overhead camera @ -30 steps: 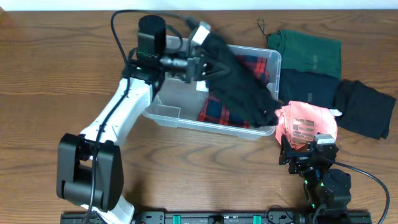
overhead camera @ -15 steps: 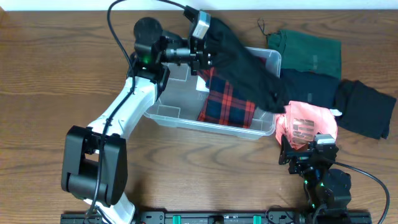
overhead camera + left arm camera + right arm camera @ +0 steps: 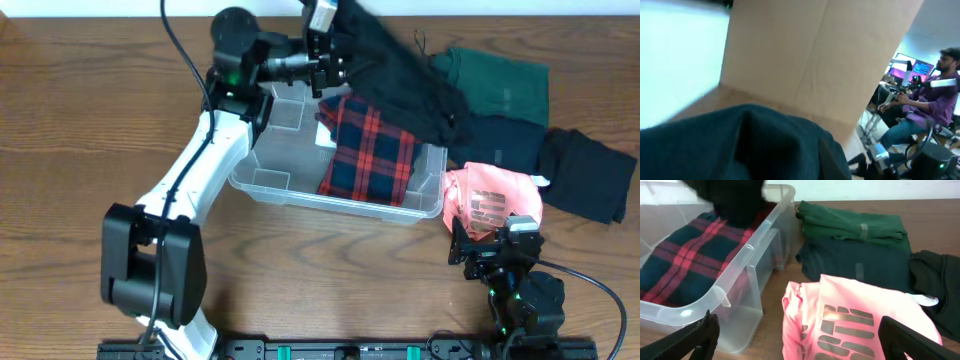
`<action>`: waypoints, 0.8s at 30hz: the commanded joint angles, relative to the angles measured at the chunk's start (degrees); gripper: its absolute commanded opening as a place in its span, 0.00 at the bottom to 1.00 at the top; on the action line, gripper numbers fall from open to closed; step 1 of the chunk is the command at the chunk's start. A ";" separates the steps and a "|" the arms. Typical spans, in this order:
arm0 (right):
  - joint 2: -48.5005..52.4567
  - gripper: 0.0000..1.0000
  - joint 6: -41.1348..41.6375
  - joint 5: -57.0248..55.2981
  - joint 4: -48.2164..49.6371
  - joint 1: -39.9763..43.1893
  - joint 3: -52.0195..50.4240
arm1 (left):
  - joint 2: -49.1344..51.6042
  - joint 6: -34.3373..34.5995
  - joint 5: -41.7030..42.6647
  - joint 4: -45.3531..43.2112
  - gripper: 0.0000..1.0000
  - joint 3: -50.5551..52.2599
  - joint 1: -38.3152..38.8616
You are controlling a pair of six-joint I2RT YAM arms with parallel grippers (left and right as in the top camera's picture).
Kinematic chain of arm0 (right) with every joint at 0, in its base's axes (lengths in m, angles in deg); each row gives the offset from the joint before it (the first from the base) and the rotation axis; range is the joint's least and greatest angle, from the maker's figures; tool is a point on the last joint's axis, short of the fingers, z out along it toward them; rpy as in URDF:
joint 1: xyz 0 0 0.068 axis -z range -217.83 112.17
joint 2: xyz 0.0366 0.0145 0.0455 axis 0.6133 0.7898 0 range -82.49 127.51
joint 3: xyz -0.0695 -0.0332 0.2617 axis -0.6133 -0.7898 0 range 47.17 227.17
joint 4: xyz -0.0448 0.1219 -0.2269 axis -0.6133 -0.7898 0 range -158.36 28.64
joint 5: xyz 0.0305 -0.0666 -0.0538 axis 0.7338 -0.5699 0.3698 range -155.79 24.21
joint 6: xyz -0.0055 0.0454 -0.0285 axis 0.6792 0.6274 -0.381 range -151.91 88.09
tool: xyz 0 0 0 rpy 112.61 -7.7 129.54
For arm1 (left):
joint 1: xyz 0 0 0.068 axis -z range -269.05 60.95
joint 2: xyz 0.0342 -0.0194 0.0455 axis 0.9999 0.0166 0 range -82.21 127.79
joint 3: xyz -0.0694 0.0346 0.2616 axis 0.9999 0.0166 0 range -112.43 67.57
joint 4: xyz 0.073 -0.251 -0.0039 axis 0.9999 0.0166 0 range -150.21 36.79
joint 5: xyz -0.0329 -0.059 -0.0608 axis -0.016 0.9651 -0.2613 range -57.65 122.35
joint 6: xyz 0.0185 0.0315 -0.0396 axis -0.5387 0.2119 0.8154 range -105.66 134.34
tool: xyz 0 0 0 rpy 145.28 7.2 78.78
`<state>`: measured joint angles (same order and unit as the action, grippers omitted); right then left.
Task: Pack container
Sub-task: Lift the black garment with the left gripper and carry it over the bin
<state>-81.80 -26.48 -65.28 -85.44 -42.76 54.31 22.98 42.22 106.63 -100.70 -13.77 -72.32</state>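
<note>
Right gripper (image 3: 495, 243) (image 3: 800, 342), near right: black fingers spread wide, nothing between them. It hovers just above the near edge of the pink garment.

Pink garment (image 3: 492, 203) (image 3: 860, 315): soft knit, loosely folded and rumpled, with a blocky grey print on top. It lies on the table just right of the container's near right corner.

Container (image 3: 268, 186) (image 3: 742, 272): clear, glossy rigid plastic, rectangular with rounded corners and a rolled rim. It sits mid-table, skewed a little, with ribbed side walls. Its left half shows a bare bottom.

Plaid garment (image 3: 368, 150) (image 3: 687, 260): red and navy check, woven and flat-folded. It fills the container's right half, and its far corner rides up toward the rim.

Table (image 3: 80, 130): brown wood grain, matte.

Right of the container is a row of folded pieces. The navy garment (image 3: 498, 140) (image 3: 855, 262) is smooth. The black folded garment (image 3: 590, 175) (image 3: 935, 287) lies farthest right, touching it. The green garment (image 3: 500, 85) (image 3: 852, 225) is beyond, overlapping the navy one's far edge.

Left gripper (image 3: 332, 68), far edge above the container's far rim: clenched on the dark draped garment (image 3: 405, 75) (image 3: 745, 145). The cloth is black, limp and matte. It hangs in a long diagonal fold rightward and reaches the green garment's left edge. The left wrist view is blurred and shows bunched dark fabric against a tan panel.
</note>
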 commanded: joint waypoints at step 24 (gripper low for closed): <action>-0.33 0.99 0.31 0.37 0.07 0.37 -0.15 | 7.43 12.70 15.65 23.32 0.06 -1.36 -7.58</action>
<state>-81.80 -26.48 -65.26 -85.44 -42.76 54.31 31.04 48.51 120.68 -77.09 -14.04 -77.91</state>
